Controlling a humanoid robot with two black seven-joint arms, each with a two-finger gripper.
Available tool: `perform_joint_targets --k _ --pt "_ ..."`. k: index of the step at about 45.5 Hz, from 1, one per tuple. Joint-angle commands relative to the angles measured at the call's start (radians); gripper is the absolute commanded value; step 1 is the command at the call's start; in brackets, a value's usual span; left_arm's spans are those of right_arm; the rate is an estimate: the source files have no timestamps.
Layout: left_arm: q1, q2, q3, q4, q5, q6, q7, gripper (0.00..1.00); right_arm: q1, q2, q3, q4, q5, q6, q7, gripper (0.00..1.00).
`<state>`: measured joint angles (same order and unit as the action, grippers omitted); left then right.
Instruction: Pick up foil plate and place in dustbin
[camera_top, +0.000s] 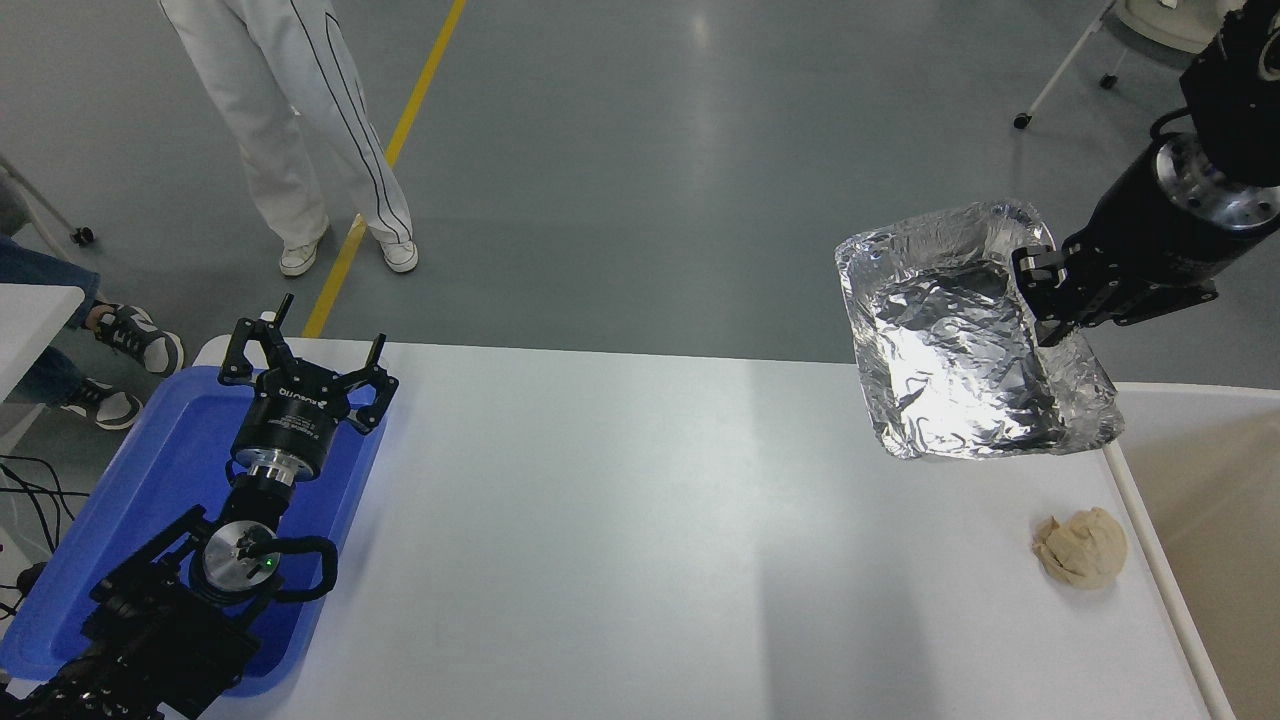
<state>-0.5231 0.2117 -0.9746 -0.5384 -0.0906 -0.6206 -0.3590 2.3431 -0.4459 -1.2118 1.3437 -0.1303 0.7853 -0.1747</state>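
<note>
— Why is the foil plate up in the air like that?
— The right pincer is pinching its right-hand rim, so it hangs tilted above the counter's far right corner, clear of the surface. I'd say it's held by the edge so it can swing over the dustbin just beyond the counter's right edge.
— It looks flimsy.
— Shiny, crinkled all over, rounded corners, raised rim; I'd guess it bends easily.
— And that tan lump?
— A crumpled paper ball, near the right edge, below the plate.
— The other arm?
— Left pincer spread, parked over the blue tray at the left edge
</note>
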Motion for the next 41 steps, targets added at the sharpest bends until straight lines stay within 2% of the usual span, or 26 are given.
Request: perform_joint_targets --k 1,18,27,33,41 --pt "0.000 0.000 0.001 0.000 0.000 0.001 0.000 1.00 0.033 -0.002 -0.026 -0.001 0.001 0.000 0.000 0.00" --pt "0.000 0.000 0.001 0.000 0.000 0.001 0.000 1.00 0.022 -0.039 -0.115 -0.017 -0.005 0.000 -0.002 0.00" --pt "0.000 0.000 -0.001 0.000 -0.001 0.001 0.000 1.00 -0.011 -0.125 -0.143 -0.034 -0.046 0.000 -0.006 0.00" --pt "0.000 0.000 -0.001 0.000 0.000 0.001 0.000 1.00 -0.013 -0.233 -0.164 -0.035 -0.080 0.000 -0.009 0.00" --pt "0.000 0.000 -0.001 0.000 0.000 0.001 0.000 1.00 -0.016 -0.370 -0.202 -0.050 -0.195 0.000 -0.011 0.00"
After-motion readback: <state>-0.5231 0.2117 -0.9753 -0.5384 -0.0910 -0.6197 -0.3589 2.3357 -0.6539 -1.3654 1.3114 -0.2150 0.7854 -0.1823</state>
